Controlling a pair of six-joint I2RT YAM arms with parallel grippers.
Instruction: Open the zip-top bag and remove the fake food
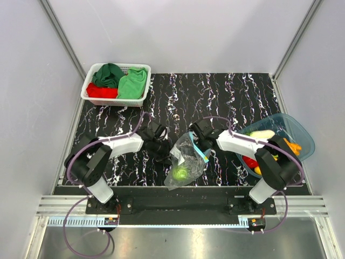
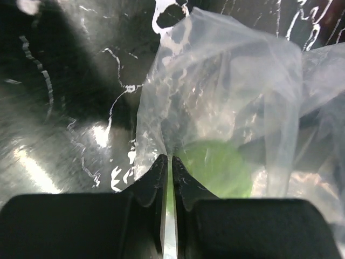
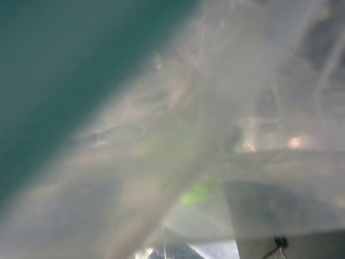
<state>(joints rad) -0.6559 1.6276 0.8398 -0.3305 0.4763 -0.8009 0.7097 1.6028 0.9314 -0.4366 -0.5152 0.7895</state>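
Note:
The clear zip-top bag (image 1: 186, 159) lies crumpled between both arms, its light blue zip strip (image 1: 200, 152) on the right side. One green fake food piece (image 1: 180, 172) sits inside it, showing through the plastic (image 2: 215, 167). My left gripper (image 1: 166, 152) is at the bag's left edge, its jaws (image 2: 167, 159) nearly closed with a thin fold of the bag (image 2: 226, 91) pinched between them. My right gripper (image 1: 195, 135) is at the bag's top right. Blurred bag plastic (image 3: 215, 135) fills the right wrist view and hides its fingers.
A translucent teal tub (image 1: 299, 132) at the right holds yellow, orange and red fake food pieces (image 1: 262, 134). A white basket (image 1: 96, 99) with red and green cloths stands at the back left. Grey walls enclose the black marbled table (image 1: 226, 97).

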